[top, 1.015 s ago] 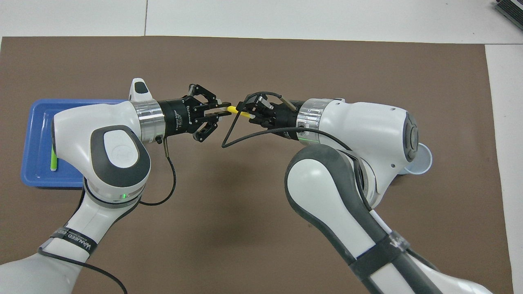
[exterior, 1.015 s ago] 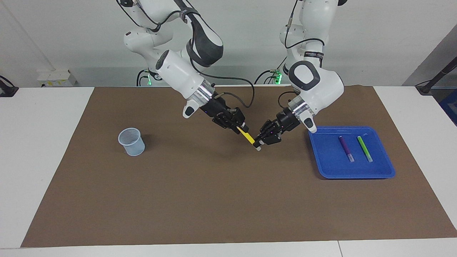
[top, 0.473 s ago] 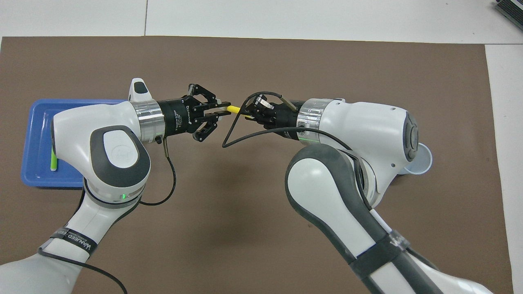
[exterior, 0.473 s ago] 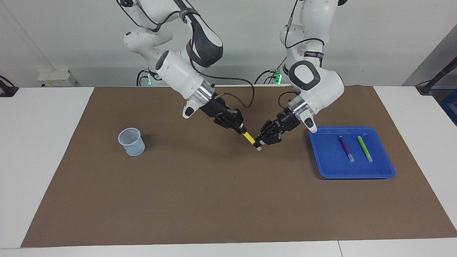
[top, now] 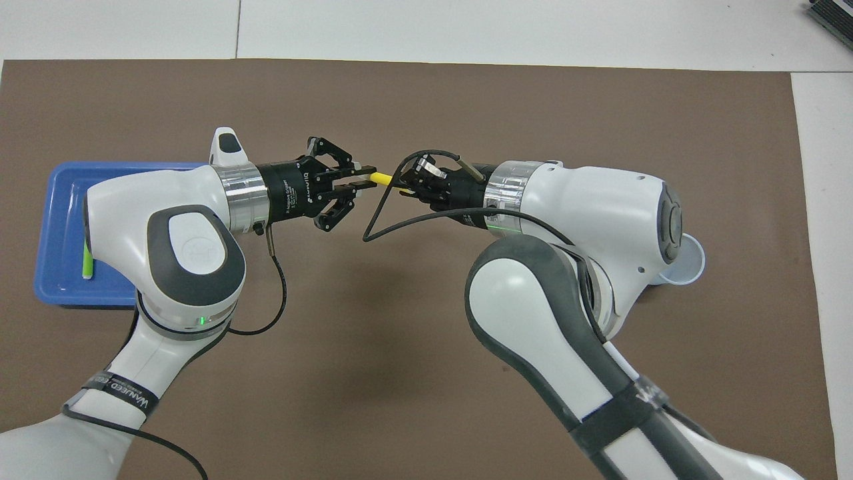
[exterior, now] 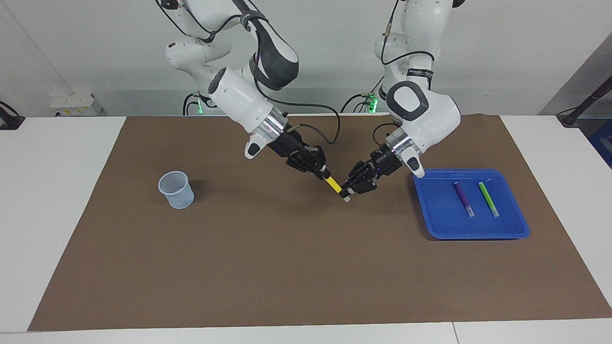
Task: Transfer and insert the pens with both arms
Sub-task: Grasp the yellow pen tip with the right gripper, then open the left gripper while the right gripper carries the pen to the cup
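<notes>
While the right gripper [exterior: 325, 175] pinches the slim yellow pen [exterior: 333, 184] over the brown mat [exterior: 267, 258], the left gripper [exterior: 348, 192] is opening to let go of its whitish end.

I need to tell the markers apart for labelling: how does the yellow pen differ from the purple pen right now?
The yellow pen is up in the air over the brown mat, gripped by the right tool; the purple pen lies in the blue tray, untouched. The yellow pen slants, whitish end lowest at the left tool; the purple pen lies flat. Both are slim sticks with a whitish end.
</notes>
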Motion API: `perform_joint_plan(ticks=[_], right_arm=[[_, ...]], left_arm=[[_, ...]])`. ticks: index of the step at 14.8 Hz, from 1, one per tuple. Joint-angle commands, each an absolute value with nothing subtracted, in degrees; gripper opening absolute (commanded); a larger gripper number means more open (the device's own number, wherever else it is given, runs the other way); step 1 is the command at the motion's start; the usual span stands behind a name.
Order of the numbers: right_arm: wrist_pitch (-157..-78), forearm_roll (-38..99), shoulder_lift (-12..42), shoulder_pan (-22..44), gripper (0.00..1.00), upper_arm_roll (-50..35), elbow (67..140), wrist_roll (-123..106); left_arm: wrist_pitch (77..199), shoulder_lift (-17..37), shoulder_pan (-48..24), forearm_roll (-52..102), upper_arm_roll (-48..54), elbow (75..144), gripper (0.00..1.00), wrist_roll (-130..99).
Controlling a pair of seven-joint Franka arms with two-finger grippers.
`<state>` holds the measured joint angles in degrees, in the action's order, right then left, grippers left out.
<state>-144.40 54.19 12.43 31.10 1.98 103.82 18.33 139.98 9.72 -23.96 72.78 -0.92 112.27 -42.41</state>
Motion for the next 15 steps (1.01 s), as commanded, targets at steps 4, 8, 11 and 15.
perform_joint_plan(ticks=[4,8,11,15], right_arm=[[-133.8,40.5,12.3,29.1,0.0,2.1,103.2,15.0],[-121.0,26.6,11.3,25.8,0.0,2.4,102.2,14.9],[-110.1,17.3,10.0,22.6,0.0,2.3,99.2,12.9],[-101.6,5.2,7.0,19.1,0.0,2.4,99.1,2.6]], left_arm=[[140.9,8.0,-25.6,74.2,-1.8,114.3,0.79,-40.7],[140.8,8.0,-25.6,73.9,-2.1,114.6,0.81,-36.8],[140.6,7.0,-25.4,70.3,-2.2,117.1,0.81,-31.0],[138.5,6.5,-22.9,57.2,-2.5,118.7,0.8,-30.6]])
